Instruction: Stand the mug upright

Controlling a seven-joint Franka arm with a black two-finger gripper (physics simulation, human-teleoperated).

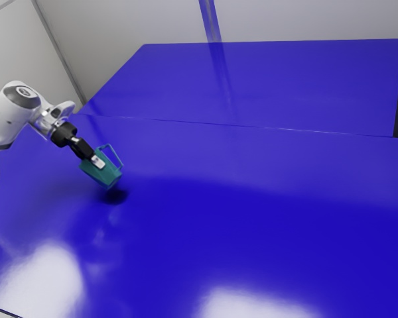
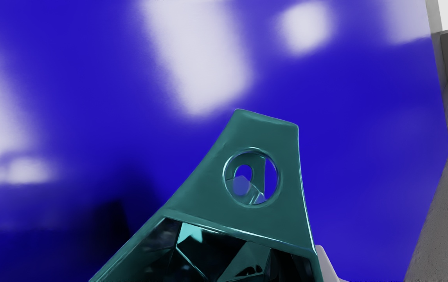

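mug (image 1: 100, 174): tilted well over and clear of the table (image 1: 252, 218); located toward the end the arm (image 1: 16, 106) enters from, nearer the far edge than the near edge.
handle (image 1: 121, 158): on the side of the mug facing up and away from the gripper (image 1: 97, 160); loop free of contact.
shadow (image 1: 113, 196): on the table, just below the mug and apart from it; indicates a raised position.
task status: mug off the surface and in the grip; upright condition not met.
remaining work (judged): rotate the mug until its base faces down, lower it to the table, confirm level seating, then release.
fingers (image 1: 99, 161): closed down to the mug's wall, holding it, as judged from its raised position; one pale tip lies against the mug in the exterior view, and one sits beside its wall in the wrist view. the opposite tip cannot be made out; exact gap cannot be told.
second surface (image 1: 252, 79): blue, beyond the table's far edge; well apart from the mug.
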